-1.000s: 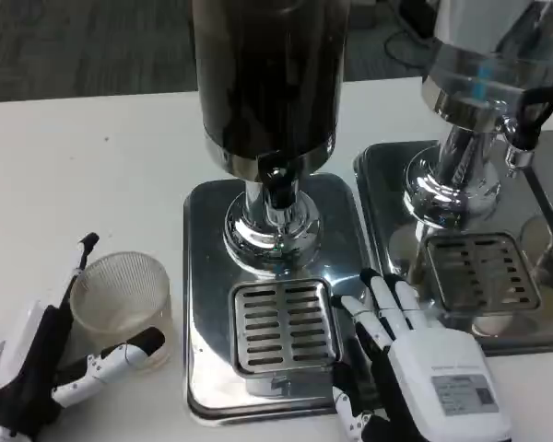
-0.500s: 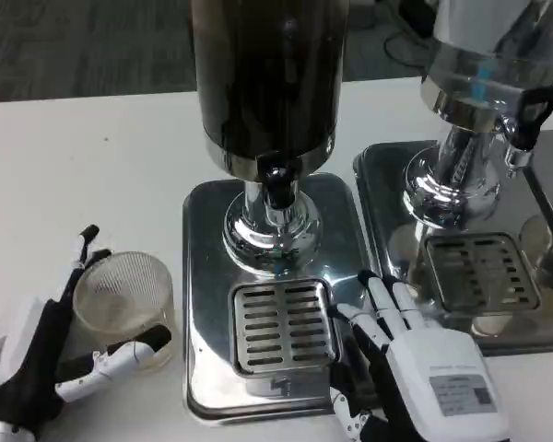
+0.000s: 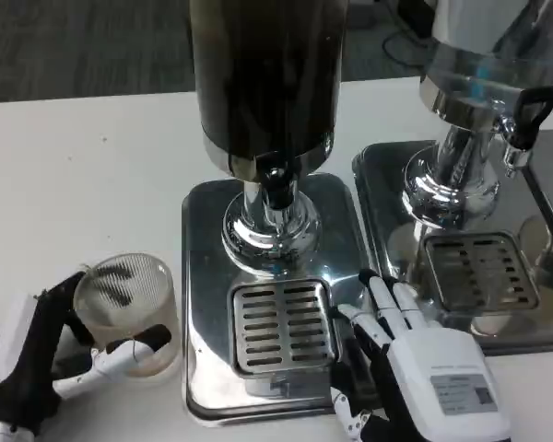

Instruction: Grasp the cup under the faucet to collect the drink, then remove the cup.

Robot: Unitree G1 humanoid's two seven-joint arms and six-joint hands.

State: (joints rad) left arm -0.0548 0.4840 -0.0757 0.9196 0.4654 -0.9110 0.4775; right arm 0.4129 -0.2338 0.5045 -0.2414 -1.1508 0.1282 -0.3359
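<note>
The clear ribbed cup (image 3: 126, 308) stands on the white bench (image 3: 83, 175) at the lower left, just beside the left edge of the steel drip tray (image 3: 203, 276) and not under the faucet (image 3: 276, 189). The left robot hand (image 3: 51, 345) is wrapped around it: dark fingers (image 3: 64, 290) curl against the cup's far left rim and a white finger with a black tip (image 3: 134, 350) crosses its near side, so the cup sits held between them. The cup looks upright and touches the bench.

The faucet hangs from the dark drink dispenser (image 3: 267, 74), whose chrome foot (image 3: 267, 235) rises from the back of the tray. Directly below the faucet lies the slotted grate (image 3: 281, 322), with nothing standing on it.

The right robot hand (image 3: 415, 364) rests palm down at the tray's near right corner, fingers (image 3: 387, 299) straight and slightly apart, holding nothing. Its fingertips lie just beside the grate's right edge, between the two trays.

To the right, a second dispenser (image 3: 484, 55) with a clear body and a black tap handle (image 3: 525, 115) stands on its own steel tray (image 3: 387, 212), which has its own grate (image 3: 479, 272). The two trays sit close side by side. Between the cup and the grate, only the raised left rim of the first tray stands in the way.
</note>
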